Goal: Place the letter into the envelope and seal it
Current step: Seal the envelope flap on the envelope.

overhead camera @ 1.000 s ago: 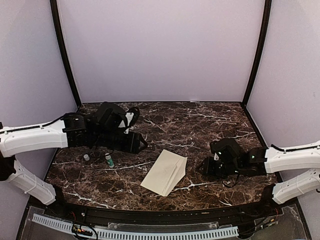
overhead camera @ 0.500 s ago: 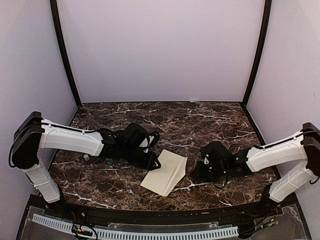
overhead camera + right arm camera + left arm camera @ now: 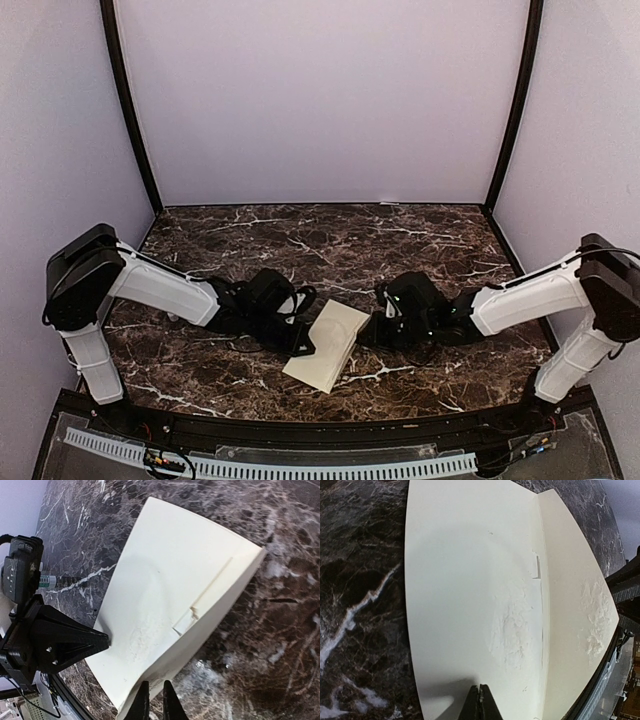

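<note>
The right gripper [image 3: 154, 700] shows at the bottom edge, its two dark fingers [image 3: 142, 702] nearly together with only a thin gap between them. Just ahead of the tips, and reaching away up and to the right, lies the cream envelope [image 3: 160, 585] on the dark marble table [image 3: 280, 645]. A narrower strip is folded along its right side, with a small rectangular tab partway along the fold. Whether the fingers pinch the near edge cannot be told. To the left of the hand, the black left gripper [image 3: 102, 640] comes to a closed point touching the envelope's left edge. Behind it stands a small bottle [image 3: 48, 581] with a green label.
</note>
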Motion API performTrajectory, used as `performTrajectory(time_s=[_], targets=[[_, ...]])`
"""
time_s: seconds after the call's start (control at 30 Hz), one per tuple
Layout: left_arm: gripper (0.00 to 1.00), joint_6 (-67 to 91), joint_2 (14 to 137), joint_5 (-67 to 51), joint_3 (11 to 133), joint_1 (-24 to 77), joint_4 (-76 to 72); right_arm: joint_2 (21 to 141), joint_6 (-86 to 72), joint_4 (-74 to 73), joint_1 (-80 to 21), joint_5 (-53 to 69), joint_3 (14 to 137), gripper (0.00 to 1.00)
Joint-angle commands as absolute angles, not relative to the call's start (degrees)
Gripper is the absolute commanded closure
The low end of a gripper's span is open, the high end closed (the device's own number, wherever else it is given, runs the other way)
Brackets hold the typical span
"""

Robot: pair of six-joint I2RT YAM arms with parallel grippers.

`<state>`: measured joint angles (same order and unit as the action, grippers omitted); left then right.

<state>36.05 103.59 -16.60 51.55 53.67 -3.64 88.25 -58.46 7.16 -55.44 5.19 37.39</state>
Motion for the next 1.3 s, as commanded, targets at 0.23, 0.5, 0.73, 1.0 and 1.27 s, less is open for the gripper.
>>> performTrajectory(time_s=[0.23,0.5,0.73,1.0,1.27], targets=[[1.0,37.8,104.1,-18.5,46.0,53.8,-6.1,99.1,-54.2,13.7,-56.0,11.9,46.1,0.94],[1.0,38.0,103.8,-18.2,46.1,53.7,-6.2,102.2,-55.3,13.5,-56.5,11.4,46.6,0.94],[1.0,38.0,102.1,-17.9,46.4,53.8,-6.6,104.2,-57.2,15.2,-56.6,10.9,44.4,0.95],[0.99,37.9,95.9,-16.7,50.6,54.3,-6.2,105.2,-58.4,14.3,-56.6,9.8,43.2,0.95],[0.99,42.1,99.3,-20.0,49.3,56.3,-14.7,104.9,-58.7,14.3,-56.6,9.6,43.2,0.96]])
